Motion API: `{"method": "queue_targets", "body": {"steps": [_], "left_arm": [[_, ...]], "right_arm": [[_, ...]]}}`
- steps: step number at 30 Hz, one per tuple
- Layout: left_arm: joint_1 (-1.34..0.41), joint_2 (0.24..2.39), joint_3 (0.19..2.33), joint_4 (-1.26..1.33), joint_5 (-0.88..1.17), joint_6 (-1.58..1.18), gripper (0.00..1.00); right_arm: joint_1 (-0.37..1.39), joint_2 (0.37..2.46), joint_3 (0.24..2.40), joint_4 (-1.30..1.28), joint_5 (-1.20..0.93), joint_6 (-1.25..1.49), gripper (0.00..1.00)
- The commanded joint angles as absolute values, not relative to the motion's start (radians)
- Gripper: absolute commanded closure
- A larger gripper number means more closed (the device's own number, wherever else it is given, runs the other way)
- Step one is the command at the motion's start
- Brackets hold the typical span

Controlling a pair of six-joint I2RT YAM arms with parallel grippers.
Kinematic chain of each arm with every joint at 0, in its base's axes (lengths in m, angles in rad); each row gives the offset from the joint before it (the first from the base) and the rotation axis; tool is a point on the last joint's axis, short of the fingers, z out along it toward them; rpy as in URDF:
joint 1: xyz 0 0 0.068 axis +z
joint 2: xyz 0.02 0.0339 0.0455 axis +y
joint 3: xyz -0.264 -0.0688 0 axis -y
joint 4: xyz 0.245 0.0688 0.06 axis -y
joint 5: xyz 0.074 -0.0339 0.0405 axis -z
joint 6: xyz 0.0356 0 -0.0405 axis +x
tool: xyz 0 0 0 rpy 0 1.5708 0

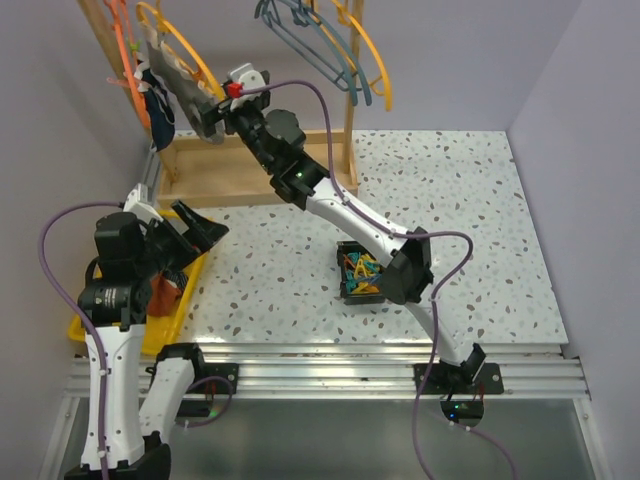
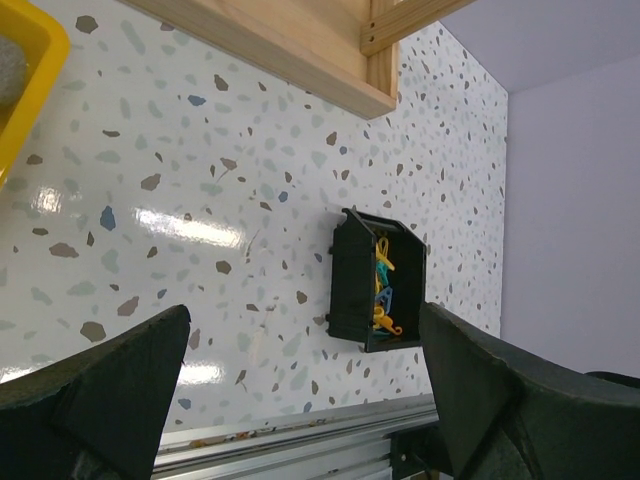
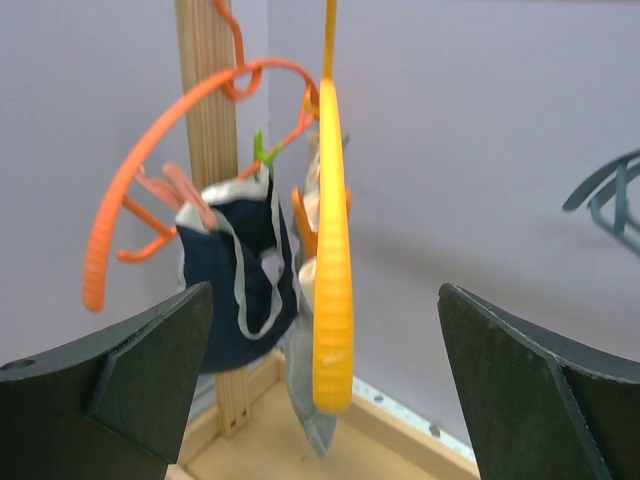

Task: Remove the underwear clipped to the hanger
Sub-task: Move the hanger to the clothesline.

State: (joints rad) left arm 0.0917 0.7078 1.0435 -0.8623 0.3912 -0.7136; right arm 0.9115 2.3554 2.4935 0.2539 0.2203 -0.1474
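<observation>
two arm bases side by side at near edge of bench (image 1: 450,200), seen from above. left gripper (image 1: 200,228) well above bench at left edge, fingers spread wide, holding nothing, over yellow tray (image 1: 178,318) with rust-brown brief (image 1: 160,295) inside. right gripper (image 1: 218,112) raised toward far left corner, just beside grey brief (image 1: 190,95) hanging next to navy brief (image 1: 158,105) on wooden rack (image 1: 250,170). black box (image 1: 345,290) of coloured clips (image 1: 360,270) near middle of bench.

left wrist view: two dark fingers (image 2: 110,390) wide apart, nothing between; black box beyond, yellow tray corner at upper left.

right wrist view: two dark fingers (image 3: 130,380) wide apart, nothing gripped. ahead, yellow hanger (image 3: 332,250) edge-on; navy brief with light trim on orange hanger (image 3: 130,200), green clip (image 3: 262,150) at its top; grey brief behind yellow hanger.
</observation>
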Motion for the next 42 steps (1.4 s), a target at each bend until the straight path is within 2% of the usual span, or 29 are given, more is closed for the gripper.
{"method": "queue_targets", "body": {"steps": [1,4,7,10,11,14,16,18,19,29,42], "left_arm": [[0.086,0.709,1.040,-0.861,0.391,-0.693,0.00],[0.084,0.713,1.040,-0.858,0.393,-0.693,0.00],[0.084,0.716,1.039,-0.864,0.388,-0.692,0.00],[0.084,0.716,1.035,-0.870,0.382,-0.683,0.00],[0.081,0.718,1.034,-0.876,0.380,-0.680,0.00],[0.078,0.719,1.031,-0.885,0.376,-0.675,0.00],[0.078,0.721,1.032,-0.888,0.374,-0.672,0.00],[0.077,0.721,1.035,-0.890,0.371,-0.670,0.00],[0.074,0.722,1.038,-0.888,0.371,-0.670,0.00],[0.075,0.736,1.052,-0.856,0.382,-0.680,0.00],[0.075,0.758,1.058,-0.808,0.385,-0.698,0.00]], "right_arm": [[0.920,2.390,2.605,0.318,0.247,-0.190,0.02],[0.919,2.408,2.612,0.337,0.239,-0.190,0.04],[0.916,2.442,2.663,0.341,0.230,-0.180,0.11],[0.908,2.473,2.678,0.359,0.221,-0.158,0.23],[0.907,2.477,2.677,0.365,0.219,-0.147,0.33],[0.902,2.483,2.674,0.380,0.215,-0.138,0.44],[0.899,2.479,2.666,0.391,0.215,-0.137,0.66],[0.899,2.461,2.643,0.414,0.236,-0.132,0.94],[0.899,2.456,2.637,0.420,0.241,-0.132,0.99],[0.900,2.373,2.611,0.430,0.293,-0.196,1.00],[0.910,2.217,2.498,0.422,0.550,-0.390,1.00]]}}
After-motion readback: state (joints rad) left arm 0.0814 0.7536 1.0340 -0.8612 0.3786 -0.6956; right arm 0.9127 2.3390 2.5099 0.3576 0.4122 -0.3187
